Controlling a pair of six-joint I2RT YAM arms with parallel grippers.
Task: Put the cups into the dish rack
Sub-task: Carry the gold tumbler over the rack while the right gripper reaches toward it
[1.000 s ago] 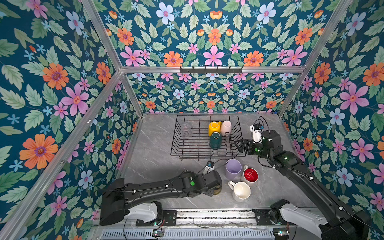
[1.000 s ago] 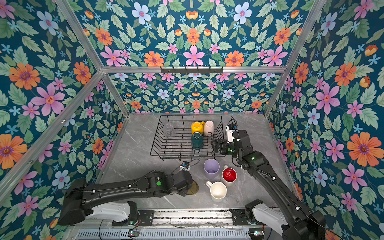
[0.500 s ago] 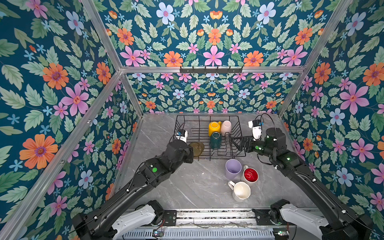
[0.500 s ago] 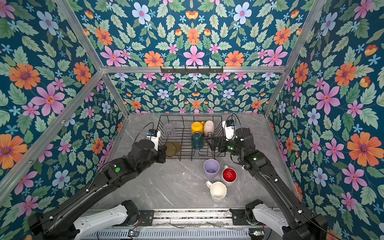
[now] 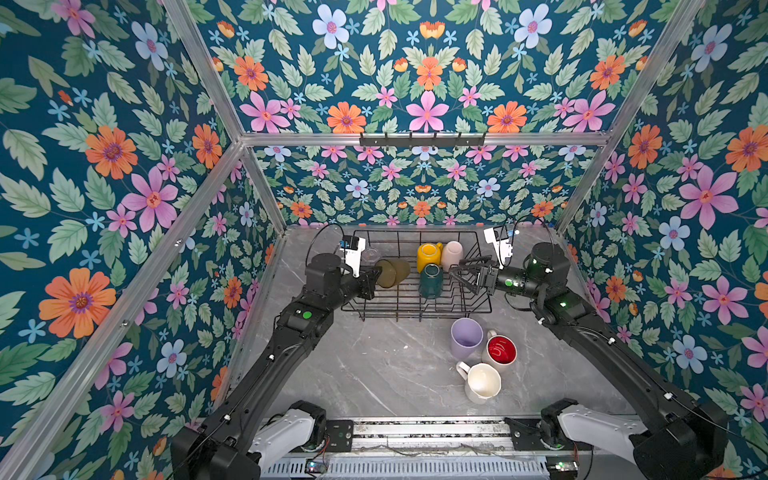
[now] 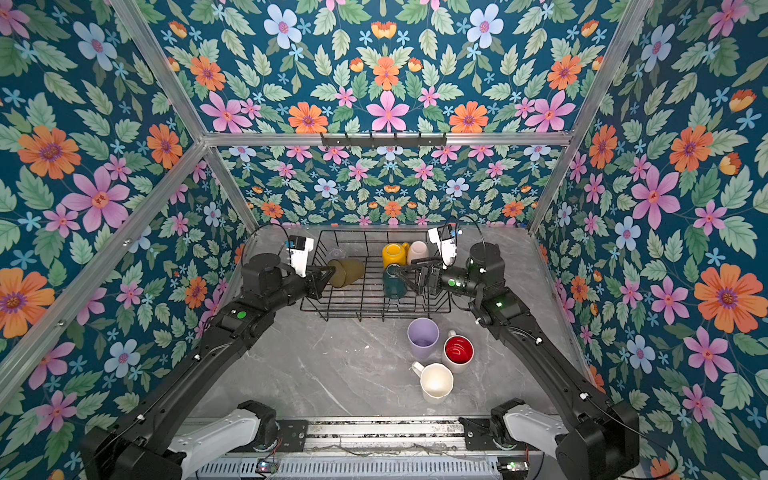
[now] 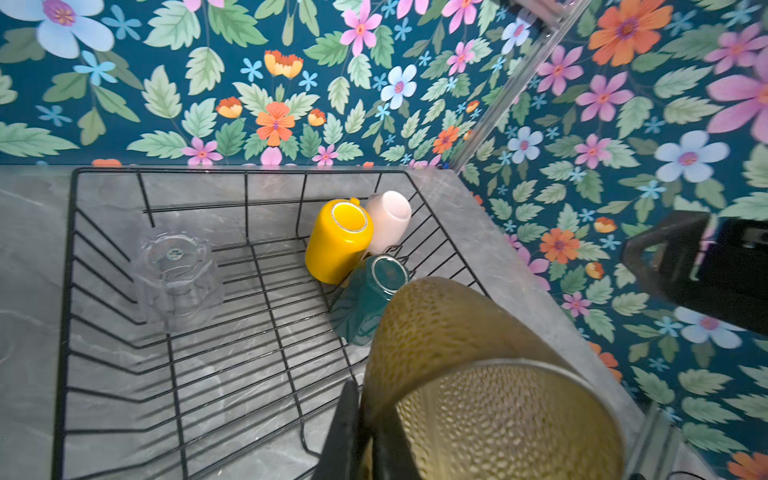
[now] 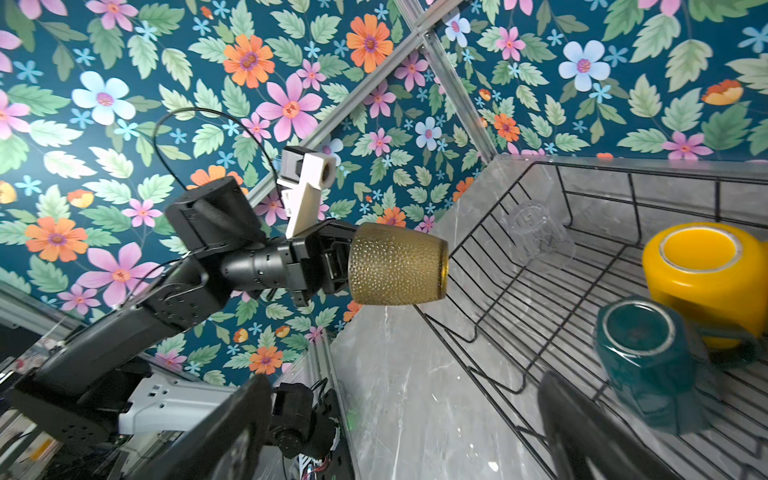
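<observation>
Left fingers (image 7: 338,436) clamped on the rim of the olive glass (image 5: 392,272); 1 finger inside the mouth, 1 outside, seen in the left wrist view; glass held on its side, base pointing toward the middle of the rack (image 5: 395,291), mouth toward the arm; it hangs over the rack's left part, and looks clear of the wires in the right wrist view (image 8: 397,264).

Right fingers (image 8: 582,424) wide apart, nothing between them; they reach in over the rack's right side, tips just beside the green mug (image 5: 431,280); contact with it cannot be told.

4 cups inside the rack, all base up:
- clear glass (image 5: 370,254) in the far left corner, alone;
- yellow mug (image 5: 428,255) at the far side, right of centre;
- cream cup (image 5: 452,254) just right of the yellow mug, touching or nearly so;
- green mug in front of those 2, against the yellow mug, tilted a bit.

3 cups on the grey tabletop (image 5: 374,374), in front of the rack toward the right, all mouth up:
- lilac tumbler (image 5: 466,336) nearest the rack;
- red-lined mug (image 5: 500,351) just right of it, close;
- white mug (image 5: 482,382) nearer the front edge, handle to the left, just beside the other 2.

Rack sits at the back of the tabletop, centred, close to the rear wall; both arms come in from the front rail, 1 on each side.
</observation>
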